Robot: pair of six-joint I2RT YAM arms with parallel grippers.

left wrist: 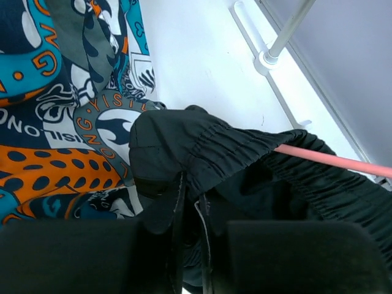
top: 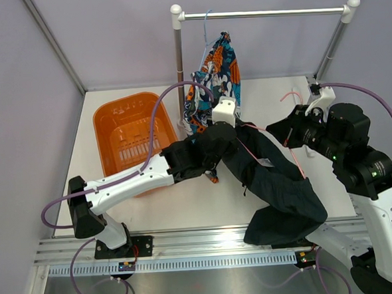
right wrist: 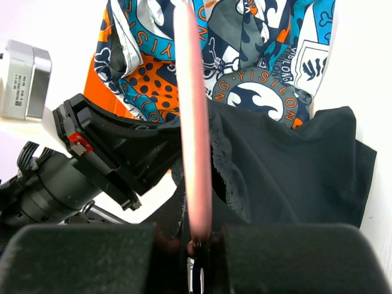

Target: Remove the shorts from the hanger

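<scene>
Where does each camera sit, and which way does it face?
Top external: above and behind the bases, looking down at rack and orange basket; left arm, right arm show.
Left wrist: on the left arm, facing the black shorts the left gripper pinches.
Right wrist: faces along the pink hanger, clamped by the right gripper, toward the left arm.
Shared: both wrist views show the patterned shorts.
</scene>
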